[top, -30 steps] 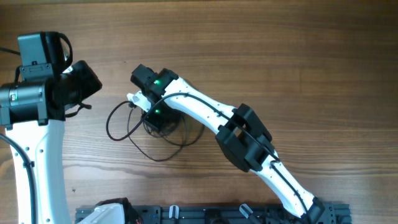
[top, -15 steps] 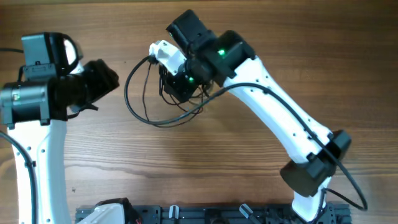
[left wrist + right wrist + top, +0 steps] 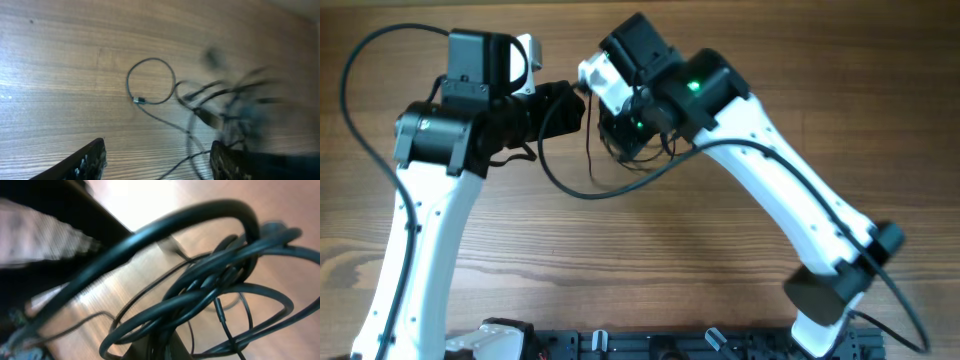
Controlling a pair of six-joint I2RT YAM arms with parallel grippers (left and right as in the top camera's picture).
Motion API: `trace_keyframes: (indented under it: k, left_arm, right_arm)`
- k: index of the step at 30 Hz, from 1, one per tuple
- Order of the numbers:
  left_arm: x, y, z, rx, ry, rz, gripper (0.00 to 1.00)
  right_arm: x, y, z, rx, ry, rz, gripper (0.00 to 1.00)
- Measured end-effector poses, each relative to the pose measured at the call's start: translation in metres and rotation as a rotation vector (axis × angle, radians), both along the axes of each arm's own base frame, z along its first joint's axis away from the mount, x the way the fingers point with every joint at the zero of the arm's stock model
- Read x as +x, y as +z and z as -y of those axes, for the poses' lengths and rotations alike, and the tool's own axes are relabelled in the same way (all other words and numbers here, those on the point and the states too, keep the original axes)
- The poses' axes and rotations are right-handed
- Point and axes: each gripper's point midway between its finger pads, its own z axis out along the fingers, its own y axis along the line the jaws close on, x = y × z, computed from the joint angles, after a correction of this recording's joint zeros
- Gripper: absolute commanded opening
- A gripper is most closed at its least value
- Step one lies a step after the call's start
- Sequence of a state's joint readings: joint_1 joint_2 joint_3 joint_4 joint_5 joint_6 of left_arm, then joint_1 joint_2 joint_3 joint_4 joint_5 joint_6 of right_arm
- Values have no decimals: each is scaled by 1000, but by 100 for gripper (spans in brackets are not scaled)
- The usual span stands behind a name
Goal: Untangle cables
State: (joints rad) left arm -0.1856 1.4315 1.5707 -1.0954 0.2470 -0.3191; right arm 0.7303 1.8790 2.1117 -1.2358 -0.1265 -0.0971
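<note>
My right end effector (image 3: 625, 128) is clamped on the cable tangle (image 3: 200, 295) and holds it up off the worktop (image 3: 820, 60), which I judge is meant to let the loose strands sag free under their own weight; one long strand droops in a slack curve below the bundle. My left end effector (image 3: 157, 150) is spread wide and empty, just beside the bundle, placed, I think, to pick out a single strand. The cables are black, smooth and round in section; the thick ones look rubbery and coil in stiff overlapping hoops, the thin ones limp and wiry. A thin loop (image 3: 127, 82) hangs above the wood, a small fitting on it; beyond it the bundle is blurred. A white camera mount juts out near my right wrist; the worktop is matt brown wood grain.
</note>
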Motion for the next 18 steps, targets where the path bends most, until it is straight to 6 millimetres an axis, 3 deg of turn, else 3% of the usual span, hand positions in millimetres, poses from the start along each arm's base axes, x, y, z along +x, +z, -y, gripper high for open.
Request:
trace_keyframes:
  k: [3, 5, 7, 9, 13, 18]
  left_arm:
    - [6, -11, 7, -18, -19, -33, 67]
    - [7, -9, 12, -42, -38, -28, 67]
    - [7, -5, 20, -83, -66, -18, 67]
    - [9, 4, 31, -142, -108, 8, 68]
    - [17, 42, 67, -323, -279, 147, 70]
    - [16, 55, 76, -377, -340, 189, 72]
  right_arm:
    - [-3, 71, 15, 118, -52, 178, 4]
    - [-18, 131, 32, 232, -70, 309, 4]
    - [-35, 165, 46, 295, -66, 376, 4]
    - [-43, 169, 49, 303, -46, 375, 4]
    - [-53, 152, 50, 254, -5, 319, 4]
    - [-63, 140, 51, 189, 101, 314, 4]
